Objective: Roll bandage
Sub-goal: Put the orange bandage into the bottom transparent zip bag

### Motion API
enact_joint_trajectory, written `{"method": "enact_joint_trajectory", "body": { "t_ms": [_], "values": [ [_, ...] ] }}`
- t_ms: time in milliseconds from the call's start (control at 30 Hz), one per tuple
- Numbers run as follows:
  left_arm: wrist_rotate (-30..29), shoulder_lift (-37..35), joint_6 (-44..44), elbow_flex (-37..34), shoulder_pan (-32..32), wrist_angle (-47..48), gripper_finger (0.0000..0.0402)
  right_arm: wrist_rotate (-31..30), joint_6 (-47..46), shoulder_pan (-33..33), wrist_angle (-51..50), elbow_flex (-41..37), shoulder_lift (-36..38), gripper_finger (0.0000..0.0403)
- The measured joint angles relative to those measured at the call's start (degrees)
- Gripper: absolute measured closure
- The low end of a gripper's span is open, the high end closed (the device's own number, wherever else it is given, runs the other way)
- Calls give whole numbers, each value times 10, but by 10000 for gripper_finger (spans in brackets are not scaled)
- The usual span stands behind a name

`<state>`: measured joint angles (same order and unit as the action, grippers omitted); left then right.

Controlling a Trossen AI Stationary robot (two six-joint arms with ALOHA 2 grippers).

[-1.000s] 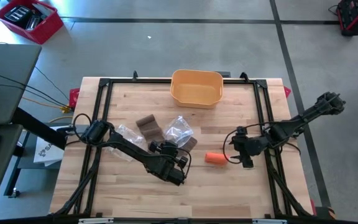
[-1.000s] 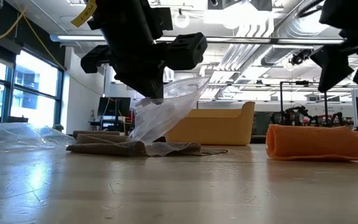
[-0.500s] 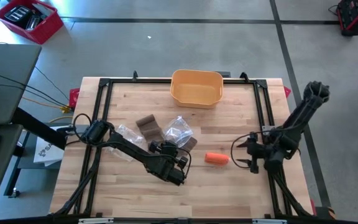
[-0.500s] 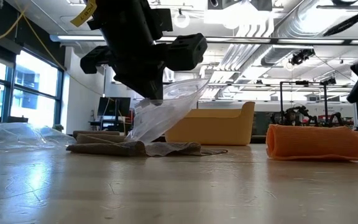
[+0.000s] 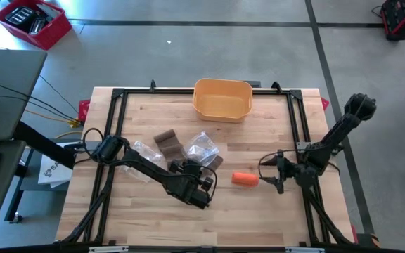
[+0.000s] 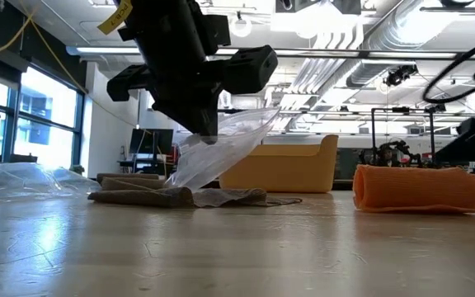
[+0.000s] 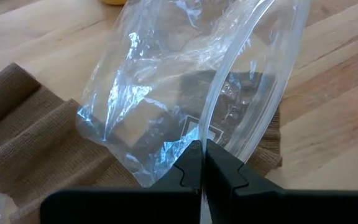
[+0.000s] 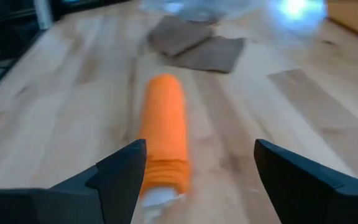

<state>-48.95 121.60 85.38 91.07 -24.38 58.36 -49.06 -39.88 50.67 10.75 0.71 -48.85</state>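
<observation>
An orange rolled bandage (image 5: 245, 179) lies on its side on the wooden table, right of centre. My right gripper (image 5: 269, 174) stands open just to its right, low over the table and pointing at the roll (image 8: 165, 134), with the fingers wide of its near end. My left gripper (image 5: 197, 163) is shut on a clear plastic bag (image 5: 202, 146) at mid-table. Flat brown bandage pieces (image 5: 167, 143) lie on the table beside and under the bag (image 7: 185, 81). My left gripper pinches the bag's thick edge strip (image 7: 207, 132) between its two shut fingers, coming slantwise from above. The bag (image 6: 221, 153) hangs slanting from the hold. Its lower end (image 6: 213, 195) rests on a brown bandage piece on the table.
A yellow-orange basket (image 5: 222, 98) stands at the far edge, in the middle. A second crumpled clear bag (image 5: 143, 151) lies left of the brown pieces. Black frame rails (image 5: 297, 119) run along the table's sides. Bare wood shows along the near edge.
My right gripper has come down toward the table and turned about, so that it now points level at the orange roll from the right; it stayed open. The left gripper and its bag have kept still.
</observation>
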Motion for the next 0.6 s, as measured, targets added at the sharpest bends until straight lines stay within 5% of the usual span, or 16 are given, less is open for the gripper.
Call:
{"method": "enact_joint_trajectory", "body": {
  "t_ms": [167, 600],
  "values": [
    [3, 0, 0, 0, 5, -5, 401, 84, 84, -34, 53, 1, -9, 112],
    [10, 0, -11, 0, 21, -17, 401, 154, 169, -100, 124, 2, -91, 112]
  ]
}}
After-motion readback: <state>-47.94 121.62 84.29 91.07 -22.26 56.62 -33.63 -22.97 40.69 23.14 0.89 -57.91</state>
